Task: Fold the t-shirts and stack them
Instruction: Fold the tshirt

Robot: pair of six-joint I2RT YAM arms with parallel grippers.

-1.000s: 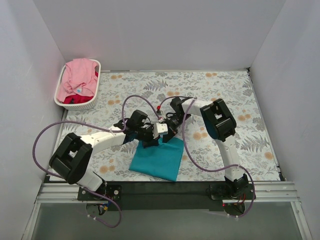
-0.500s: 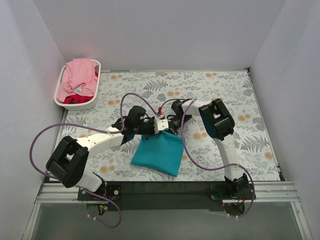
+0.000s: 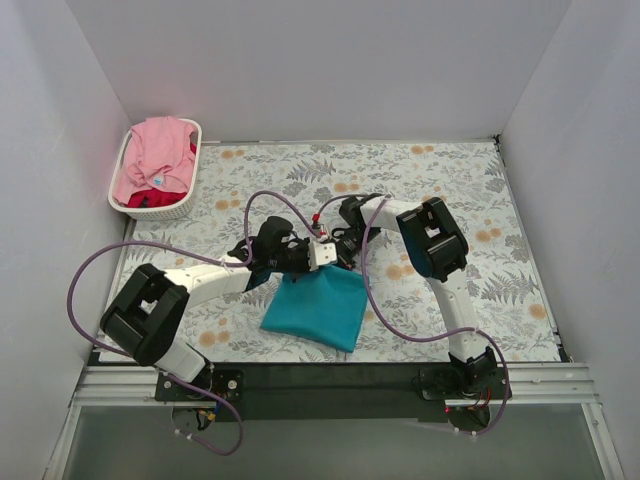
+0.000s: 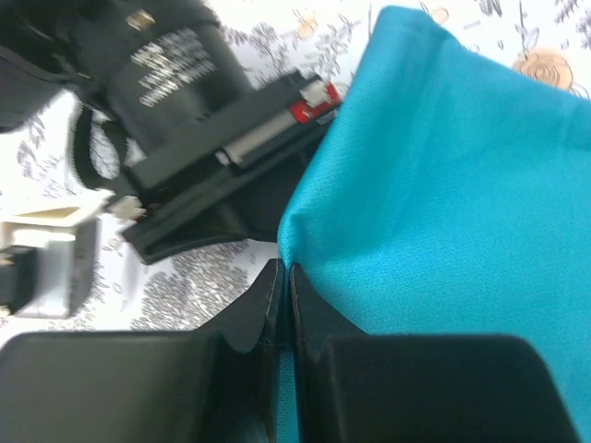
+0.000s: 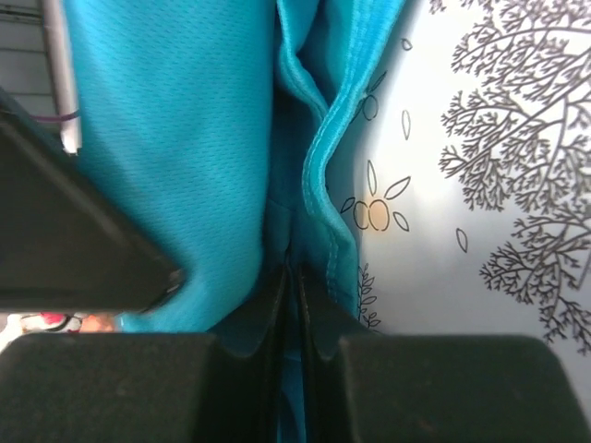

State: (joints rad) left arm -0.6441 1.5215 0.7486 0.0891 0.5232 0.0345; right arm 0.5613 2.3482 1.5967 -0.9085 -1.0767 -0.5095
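The teal t-shirt [image 3: 318, 308], folded to a small rectangle, lies on the flowered tablecloth near the front. Both grippers hold its far edge, close together. My left gripper [image 3: 303, 266] [image 4: 283, 272] is shut on a pinch of teal cloth [image 4: 443, 185]. The right gripper's black body [image 4: 185, 83] lies just beyond it. My right gripper [image 3: 340, 262] [image 5: 294, 268] is shut on a hemmed fold of the same shirt [image 5: 166, 138]. At the far left, a pink t-shirt [image 3: 155, 155] lies over a red one [image 3: 150, 200] in the basket.
A white slatted basket [image 3: 165, 212] stands at the far left corner against the wall. White walls close in the left, back and right sides. The flowered tablecloth [image 3: 450, 190] covers the table. Purple cables loop over both arms.
My left gripper moved a little toward the far side with the teal shirt's edge, and the cloth shifted with it. Over the last half second almost nothing moved.
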